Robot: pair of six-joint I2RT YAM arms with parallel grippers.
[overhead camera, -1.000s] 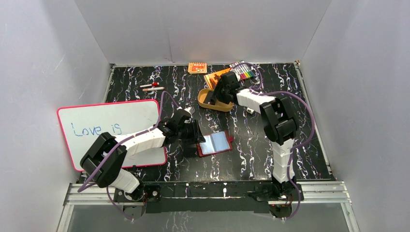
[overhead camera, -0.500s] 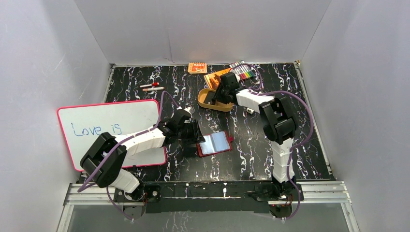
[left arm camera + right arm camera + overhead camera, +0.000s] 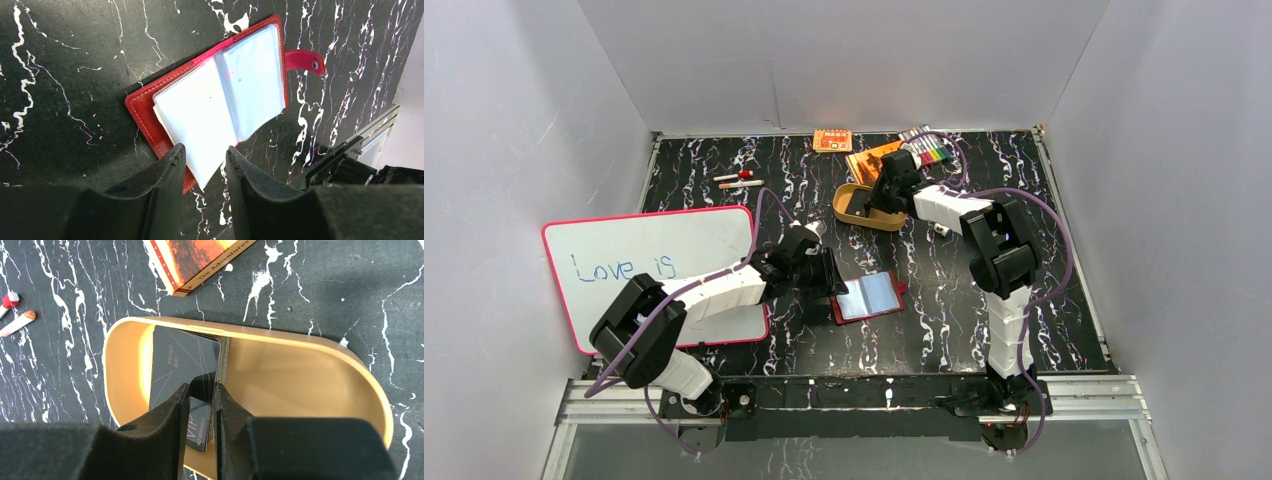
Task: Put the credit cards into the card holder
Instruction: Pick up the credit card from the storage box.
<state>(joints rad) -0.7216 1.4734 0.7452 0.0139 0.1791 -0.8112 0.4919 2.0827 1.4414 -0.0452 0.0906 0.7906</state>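
Now right gripper [image 3: 200, 405] is pinching the edge of the cards [image 3: 180, 360] stacked in the tan tray [image 3: 300, 370], far side of table [image 3: 804, 190]. Left gripper [image 3: 204, 165], jaws slightly apart, is hovering at the open wallet [image 3: 220, 95] mid-table. Worth lifting slowly, checking only one card is coming away.

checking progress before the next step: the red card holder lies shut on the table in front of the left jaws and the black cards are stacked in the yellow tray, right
Not quite. The card holder is open, not shut: the left wrist view shows its clear sleeves spread out and the snap tab undone. It does lie on the table in front of the left jaws, and the credit cards are stacked in the tray.
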